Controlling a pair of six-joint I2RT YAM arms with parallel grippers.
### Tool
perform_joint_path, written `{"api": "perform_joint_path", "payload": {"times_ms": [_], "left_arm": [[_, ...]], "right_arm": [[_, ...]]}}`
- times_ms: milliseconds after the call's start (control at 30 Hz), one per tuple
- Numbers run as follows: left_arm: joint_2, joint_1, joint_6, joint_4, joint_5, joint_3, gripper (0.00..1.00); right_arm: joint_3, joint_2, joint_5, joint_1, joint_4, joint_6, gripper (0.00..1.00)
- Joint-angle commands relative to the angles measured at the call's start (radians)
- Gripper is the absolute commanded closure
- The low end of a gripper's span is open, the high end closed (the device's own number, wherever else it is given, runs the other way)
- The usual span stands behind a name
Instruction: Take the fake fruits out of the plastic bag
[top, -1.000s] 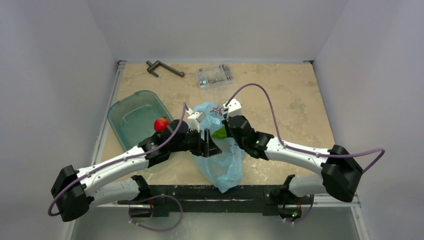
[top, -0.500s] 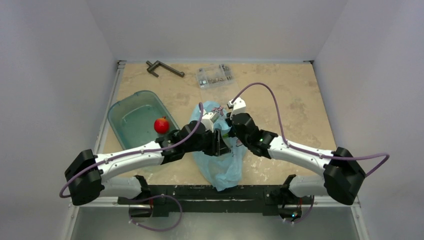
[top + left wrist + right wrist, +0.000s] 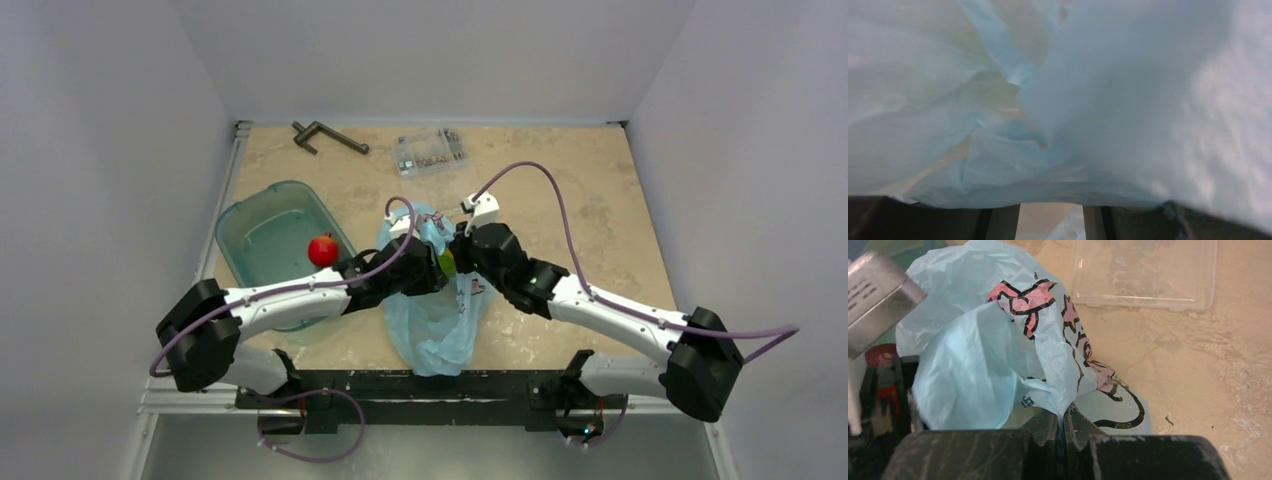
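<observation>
The light-blue plastic bag (image 3: 432, 318) lies mid-table, its printed end (image 3: 1040, 295) raised. My right gripper (image 3: 1062, 421) is shut on a fold of the bag's film and holds it up; it also shows in the top view (image 3: 458, 256). My left gripper (image 3: 1050, 215) is pushed into the bag, jaws apart, with blue film draped over the fingers (image 3: 1000, 222); nothing shows between them. A small green-yellow piece (image 3: 446, 263) shows between the two grippers. The dark red apple (image 3: 322, 250) sits in the teal tub. The banana is hidden.
The teal tub (image 3: 262, 235) stands left of the bag, under my left arm. A clear flat parts box (image 3: 430, 152) lies at the back and also shows in the right wrist view (image 3: 1143, 272). A dark metal tool (image 3: 328, 135) lies at the back left.
My left arm has stretched forward and down, pushing its gripper deeper into the bag. My right gripper kept its hold and shifted slightly. The apple has not moved.
</observation>
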Motion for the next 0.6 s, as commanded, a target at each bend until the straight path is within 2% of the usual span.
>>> {"api": "perform_joint_path", "payload": {"times_ms": [0, 100, 233, 400, 467, 567], "left_arm": [[0.029, 0.016, 0.016, -0.02, -0.13, 0.085, 0.5], [0.065, 0.037, 0.0, -0.048, -0.134, 0.12, 0.43], [0.089, 0.046, -0.128, -0.079, -0.15, 0.127, 0.34], [0.14, 0.074, -0.274, -0.206, -0.157, 0.172, 0.08], [0.15, 0.089, -0.318, -0.195, -0.144, 0.161, 0.04], [0.169, 0.104, -0.358, -0.174, -0.126, 0.152, 0.04]], "right_arm": [[-0.024, -0.042, -0.044, 0.0, 0.021, 0.019, 1.0], [-0.043, -0.059, -0.065, -0.001, 0.035, 0.015, 1.0], [-0.061, -0.081, -0.071, 0.0, 0.042, 0.012, 1.0], [-0.101, -0.1, -0.095, -0.001, 0.069, 0.007, 1.0], [-0.11, -0.102, -0.097, -0.001, 0.067, 0.008, 1.0], [-0.133, -0.117, -0.096, 0.0, 0.07, 0.005, 1.0]]}}
